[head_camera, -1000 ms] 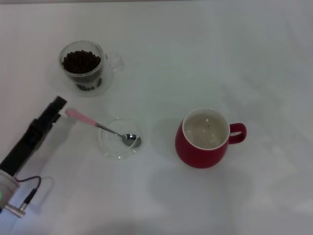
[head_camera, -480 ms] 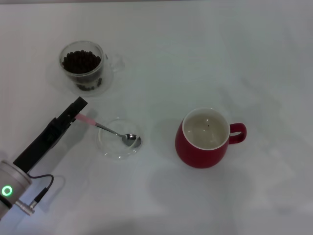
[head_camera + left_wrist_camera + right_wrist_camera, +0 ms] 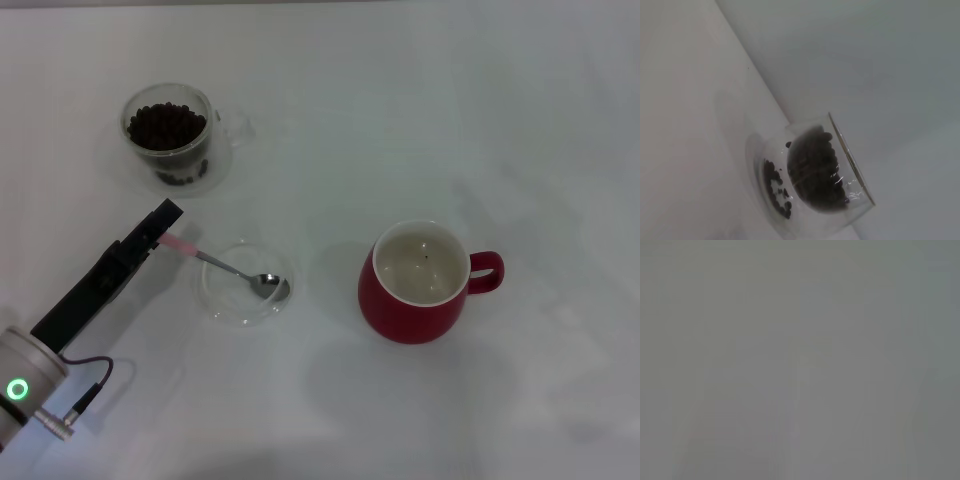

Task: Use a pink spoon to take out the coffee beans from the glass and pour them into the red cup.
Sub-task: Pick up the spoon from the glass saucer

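The left gripper's (image 3: 165, 226) jaws sit at the end of the pink handle, but whether they are closed on it or merely around it cannot be told from the head view, and the left wrist view shows no fingers at all; the right gripper appears in no view, its wrist camera giving only a featureless grey field.

The white table (image 3: 420, 110) fills the head view; the left arm (image 3: 85, 290) reaches across it from the near left corner, a green ring lit on its wrist; the red cup (image 3: 420, 285) stands right of centre, its loop handle turned to the right and its cream inside nearly bare, with only a dark speck or two showing; the glass (image 3: 170, 135) stands at the far left, well apart from the cup, its clear handle to the right; the shallow glass dish (image 3: 225, 300) lies between them, nearer the glass; the pink spoon (image 3: 225, 268) rests with its metal bowl in that dish and its handle slanting up and out to the left, toward the gripper; the coffee beans (image 3: 165, 125) fill the glass, seen again in the left wrist view as a dark mass inside the inner wall, with a few beans lower down near the base.
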Tool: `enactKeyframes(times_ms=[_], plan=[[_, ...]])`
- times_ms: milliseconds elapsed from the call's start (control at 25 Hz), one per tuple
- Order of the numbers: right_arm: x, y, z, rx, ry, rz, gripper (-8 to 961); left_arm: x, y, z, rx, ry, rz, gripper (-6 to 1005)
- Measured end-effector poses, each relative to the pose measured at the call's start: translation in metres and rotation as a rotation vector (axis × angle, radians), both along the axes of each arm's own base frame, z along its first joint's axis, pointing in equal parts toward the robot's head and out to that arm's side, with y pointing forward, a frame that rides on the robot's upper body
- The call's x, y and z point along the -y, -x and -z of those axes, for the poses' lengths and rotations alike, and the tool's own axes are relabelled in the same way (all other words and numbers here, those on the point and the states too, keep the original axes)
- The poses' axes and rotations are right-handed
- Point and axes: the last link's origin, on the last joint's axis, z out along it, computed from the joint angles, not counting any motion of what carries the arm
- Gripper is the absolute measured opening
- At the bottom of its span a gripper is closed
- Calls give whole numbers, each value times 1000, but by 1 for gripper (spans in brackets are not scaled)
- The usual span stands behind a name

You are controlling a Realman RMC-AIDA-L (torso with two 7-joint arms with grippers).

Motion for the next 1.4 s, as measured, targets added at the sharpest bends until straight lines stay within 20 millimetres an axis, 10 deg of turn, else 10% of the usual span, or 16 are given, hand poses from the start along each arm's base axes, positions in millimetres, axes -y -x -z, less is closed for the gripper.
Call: enactKeyframes(times_ms=[960,1400], plan=[[5,-1,1,5,-10,10,661,2,8,-3,-29,-36,-32,132],[3,1,3,10,-12,4,661,0,4,-32,-34,-140,114,131]])
